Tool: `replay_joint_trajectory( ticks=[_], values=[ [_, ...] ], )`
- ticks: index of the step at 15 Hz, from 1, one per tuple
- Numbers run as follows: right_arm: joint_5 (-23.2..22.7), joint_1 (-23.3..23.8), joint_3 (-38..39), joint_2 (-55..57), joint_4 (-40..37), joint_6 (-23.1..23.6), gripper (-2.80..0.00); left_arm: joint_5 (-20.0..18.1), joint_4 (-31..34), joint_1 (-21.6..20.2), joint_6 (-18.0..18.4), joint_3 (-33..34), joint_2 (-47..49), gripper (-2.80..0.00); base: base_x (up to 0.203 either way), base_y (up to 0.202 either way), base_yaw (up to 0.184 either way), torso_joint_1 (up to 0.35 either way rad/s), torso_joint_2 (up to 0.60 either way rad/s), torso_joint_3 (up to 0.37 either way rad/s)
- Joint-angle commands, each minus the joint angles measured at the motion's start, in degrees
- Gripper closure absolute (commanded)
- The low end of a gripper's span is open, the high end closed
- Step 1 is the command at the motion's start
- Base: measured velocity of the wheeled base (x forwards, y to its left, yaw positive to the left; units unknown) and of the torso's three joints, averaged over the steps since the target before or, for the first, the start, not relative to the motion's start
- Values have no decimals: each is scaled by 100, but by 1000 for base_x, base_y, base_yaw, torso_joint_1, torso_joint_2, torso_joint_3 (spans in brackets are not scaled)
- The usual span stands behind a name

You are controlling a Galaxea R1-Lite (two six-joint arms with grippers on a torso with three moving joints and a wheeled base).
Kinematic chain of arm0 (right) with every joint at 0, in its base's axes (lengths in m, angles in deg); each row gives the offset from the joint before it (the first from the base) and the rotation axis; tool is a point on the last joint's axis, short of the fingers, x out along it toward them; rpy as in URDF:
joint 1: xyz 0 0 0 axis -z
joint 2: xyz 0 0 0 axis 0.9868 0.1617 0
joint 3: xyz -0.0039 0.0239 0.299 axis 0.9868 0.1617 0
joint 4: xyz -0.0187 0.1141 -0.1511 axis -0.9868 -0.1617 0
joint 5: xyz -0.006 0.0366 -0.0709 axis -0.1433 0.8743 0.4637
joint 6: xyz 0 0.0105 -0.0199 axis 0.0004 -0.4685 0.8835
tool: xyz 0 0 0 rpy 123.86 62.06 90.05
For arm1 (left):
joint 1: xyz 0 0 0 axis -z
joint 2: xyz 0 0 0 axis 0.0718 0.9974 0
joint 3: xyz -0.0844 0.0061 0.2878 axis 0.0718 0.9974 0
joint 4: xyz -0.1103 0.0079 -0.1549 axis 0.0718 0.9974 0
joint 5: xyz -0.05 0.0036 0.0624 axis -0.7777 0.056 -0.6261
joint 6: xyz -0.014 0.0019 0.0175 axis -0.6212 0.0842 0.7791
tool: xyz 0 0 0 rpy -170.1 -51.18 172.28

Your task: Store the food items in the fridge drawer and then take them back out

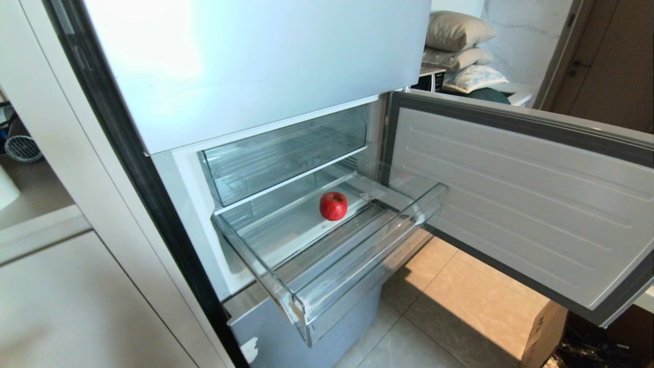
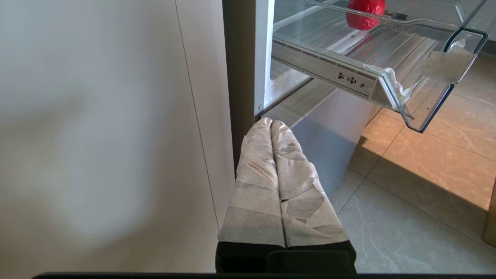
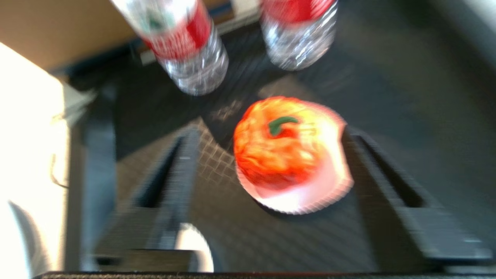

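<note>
A glossy red apple (image 1: 333,205) (image 2: 364,13) lies on the ribbed floor of the pulled-out clear fridge drawer (image 1: 357,266) (image 2: 387,77). In the right wrist view a fuzzy orange-red fruit (image 3: 283,151) with a green stem rests on a dark mesh surface. My right gripper (image 3: 271,131) is open around it: one finger is close against the fruit and a gap shows at the other. Neither arm appears in the head view. My left gripper (image 2: 271,124), its fingers wrapped in white tape, is shut and empty, parked low beside the fridge's lower front.
The fridge door (image 1: 511,204) hangs open on the right over a tiled floor. A deeper clear bin (image 1: 286,153) sits above the drawer. Two water bottles (image 3: 186,46) (image 3: 298,27) stand just beyond the orange-red fruit. A cardboard box (image 1: 544,332) stands under the door.
</note>
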Motion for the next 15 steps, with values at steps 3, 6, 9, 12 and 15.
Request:
replay_joint_trajectory(
  ticks=[3,6,9,12,15],
  values=[
    [176,343,946,-2095,16,-9,0,2,-2,0,-1,0,4,0,0,0,0,0,0,0],
    [184,457,2133,-3955,31,-12,0,2,-2,0,-1,0,4,0,0,0,0,0,0,0],
    [178,-82,3373,-5760,21,44,0,2,-2,0,-1,0,4,0,0,0,0,0,0,0],
    [612,-1950,4462,-7354,2,328,0,2,-2,0,-1,0,4,0,0,0,0,0,0,0],
    [1025,-4508,5525,-8641,-394,749,0,2,-2,0,-1,0,4,0,0,0,0,0,0,0]
  ],
)
